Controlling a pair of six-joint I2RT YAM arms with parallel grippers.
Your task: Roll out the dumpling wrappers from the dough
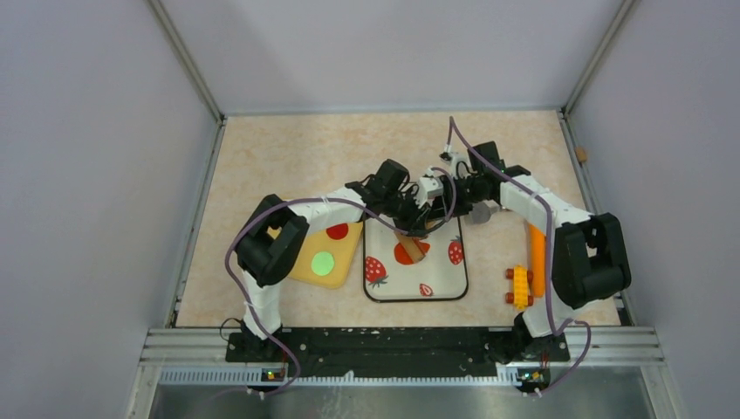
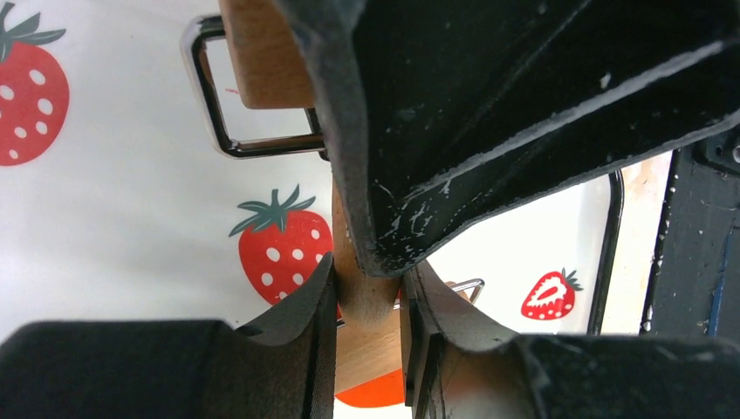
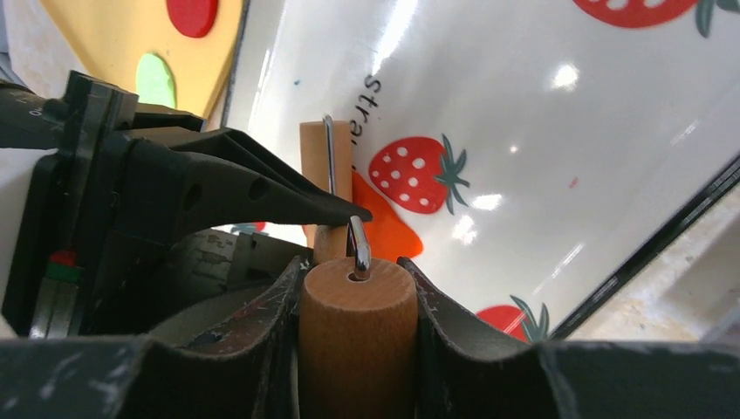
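Both grippers meet over a white strawberry-print mat point(image 1: 441, 281) and hold a small wooden roller point(image 1: 411, 240) with a metal wire frame point(image 2: 212, 105). My left gripper point(image 2: 368, 295) is shut on the roller's narrow wooden handle point(image 2: 366, 301). My right gripper point(image 3: 358, 288) is shut on a thick wooden cylinder point(image 3: 356, 340) of the same tool. The orange-red dough point(image 1: 407, 254) lies flat on the mat under the roller, partly hidden; the dough point(image 3: 386, 232) shows on both sides of the roller. A red dumpling wrapper point(image 1: 337, 231) and a green one point(image 1: 323, 264) lie on a yellow board point(image 1: 301, 272).
The yellow board touches the mat's left side. Right of the mat lie an orange stick point(image 1: 537, 258) and a yellow toy piece with red knobs point(image 1: 520, 286). A small grey round thing point(image 1: 480, 212) sits by the right arm. Walls close in the table.
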